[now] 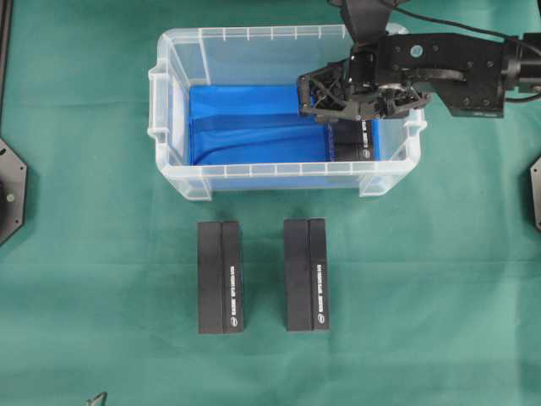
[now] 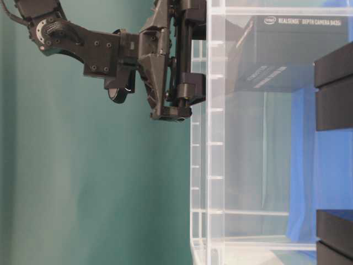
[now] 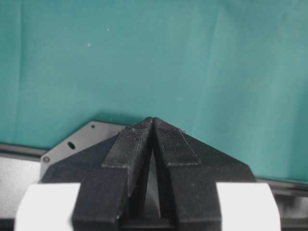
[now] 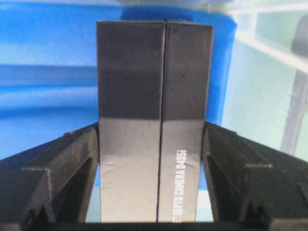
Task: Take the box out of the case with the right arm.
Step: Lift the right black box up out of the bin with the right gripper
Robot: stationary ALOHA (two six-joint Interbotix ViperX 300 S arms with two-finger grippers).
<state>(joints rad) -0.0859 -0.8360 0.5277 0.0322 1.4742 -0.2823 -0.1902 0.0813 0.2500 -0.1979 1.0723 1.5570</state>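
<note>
- We see the case (image 1: 283, 51), a clear tub with a blue sheet (image 1: 245, 123) on its floor, sitting on the green cloth (image 1: 84, 279) at the top middle of the overhead view
- The box (image 4: 154, 120), black with white "DEPTH CAMERA D435i" print, is inside the case at its right end; in the table-level view it sits high behind the clear wall, near the rim
- The right gripper (image 4: 153, 159) reaches in over the case's right end; its two fingers (image 4: 62, 159) press both long sides of the box, so we call it clamped on the box
- The left gripper (image 3: 152, 139) sits over bare cloth, fingertips touching, jaws together, nothing between them
- Two more black boxes (image 1: 220, 277) lie side by side on the cloth in front of the case, apart from each other
</note>
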